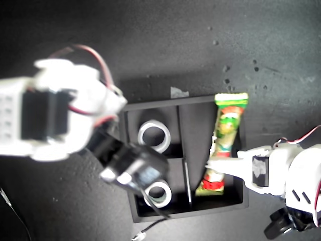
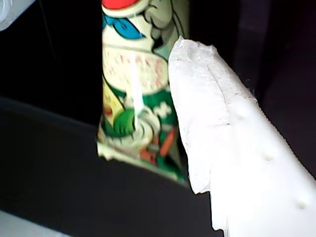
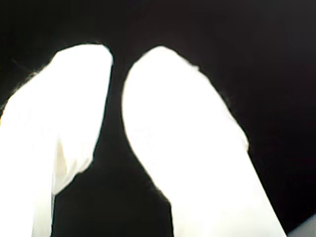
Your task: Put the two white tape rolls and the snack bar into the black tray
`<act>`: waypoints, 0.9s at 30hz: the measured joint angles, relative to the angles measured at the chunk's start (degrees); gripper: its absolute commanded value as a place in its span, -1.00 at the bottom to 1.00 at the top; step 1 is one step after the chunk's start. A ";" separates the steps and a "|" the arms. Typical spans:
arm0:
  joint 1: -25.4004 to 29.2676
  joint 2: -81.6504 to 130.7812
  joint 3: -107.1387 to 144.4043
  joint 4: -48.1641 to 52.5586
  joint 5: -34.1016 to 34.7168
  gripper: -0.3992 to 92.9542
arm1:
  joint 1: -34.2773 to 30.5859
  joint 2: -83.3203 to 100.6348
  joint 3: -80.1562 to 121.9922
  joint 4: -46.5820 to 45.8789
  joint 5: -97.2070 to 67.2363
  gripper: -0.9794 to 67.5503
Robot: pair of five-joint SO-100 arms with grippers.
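The black tray sits mid-table. One white tape roll lies in its far small compartment. A second tape roll lies in the near one, partly under my second arm. The snack bar lies in the long compartment, its far end over the tray wall. My first gripper reaches in from the exterior view's right, open, with one white finger beside the snack bar and no finger on the bar's other side. My second gripper is slightly open and empty over dark ground.
My second arm's white body fills the exterior view's left and overhangs the tray's left wall. A small white scrap lies just beyond the tray's far wall. Dark speckled tabletop surrounds the tray.
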 measured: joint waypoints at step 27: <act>16.35 92.99 100.55 -31.73 -18.90 -0.99 | 4.57 92.55 88.68 -14.94 62.67 -0.99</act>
